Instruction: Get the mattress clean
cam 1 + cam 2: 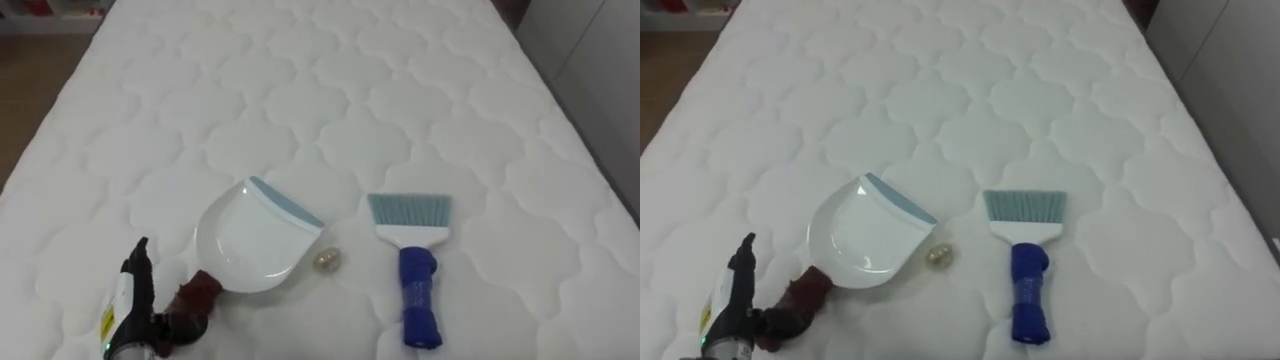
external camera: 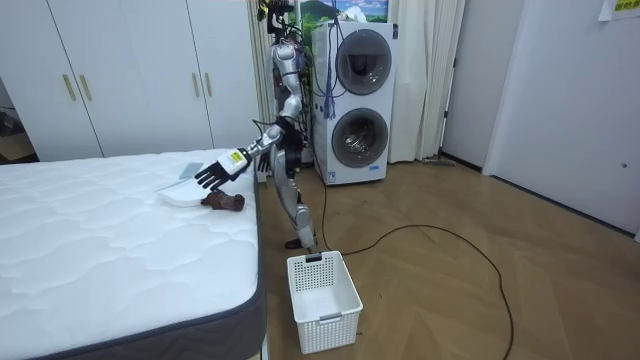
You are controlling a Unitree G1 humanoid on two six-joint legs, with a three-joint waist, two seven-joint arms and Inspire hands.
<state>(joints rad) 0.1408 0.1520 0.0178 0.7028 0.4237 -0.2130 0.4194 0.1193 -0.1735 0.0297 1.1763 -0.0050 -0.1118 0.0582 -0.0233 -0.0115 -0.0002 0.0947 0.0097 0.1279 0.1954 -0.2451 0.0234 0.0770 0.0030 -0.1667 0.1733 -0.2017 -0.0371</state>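
**Left hand [image 1: 135,295] released beside the dustpan [image 1: 250,240]**

At the near left, the left hand's dark fingers are straight and point away across the bed [image 1: 300,90], holding nothing. The hand is just beside the dustpan's brown handle [image 1: 197,297]; I cannot tell whether it touches it. The white dustpan lies flat on the quilted mattress, its blue-grey lip turned to the far right. Just right of it sits a small crumpled scrap [image 1: 327,260]. Further right lies a brush [image 1: 418,285], blue handle near, bristles far. In the room view the robot stands at the bed's edge, with a white basket [image 2: 322,300] on the floor beside it and stacked washing machines [image 2: 355,100] behind.
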